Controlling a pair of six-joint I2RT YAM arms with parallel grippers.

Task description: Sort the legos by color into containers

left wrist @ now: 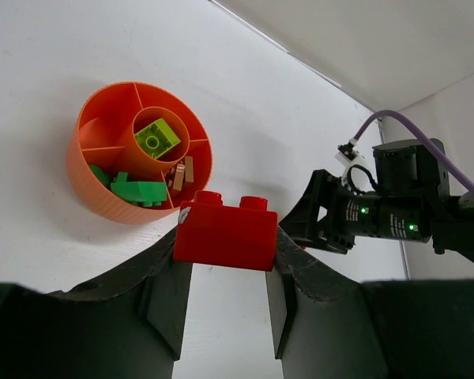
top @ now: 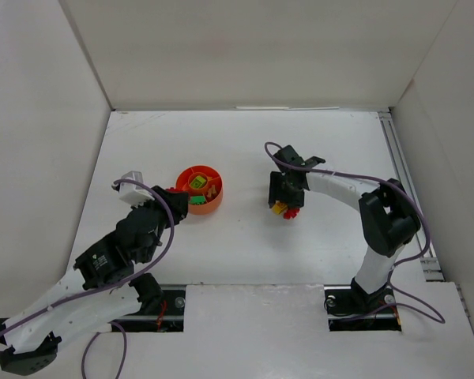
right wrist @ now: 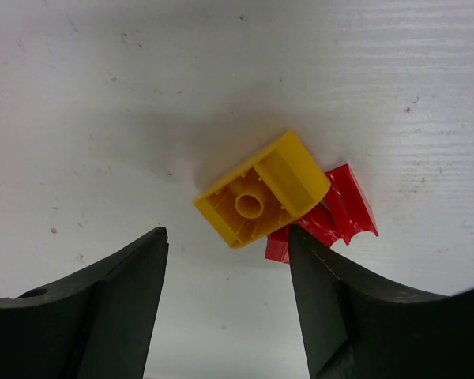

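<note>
Clamping a red brick (left wrist: 225, 233) in my left gripper (left wrist: 225, 272) just beside the bowl (left wrist: 91, 189), green and lime ones inside. My right gripper (right wrist: 225, 237) hangs spread over a yellow brick (right wrist: 261, 197) touching a red piece (right wrist: 344, 209).

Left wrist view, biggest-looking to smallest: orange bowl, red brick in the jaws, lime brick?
orange bowl
red brick
lime brick
The red brick is nearest the camera, so real sizes may differ.
</note>
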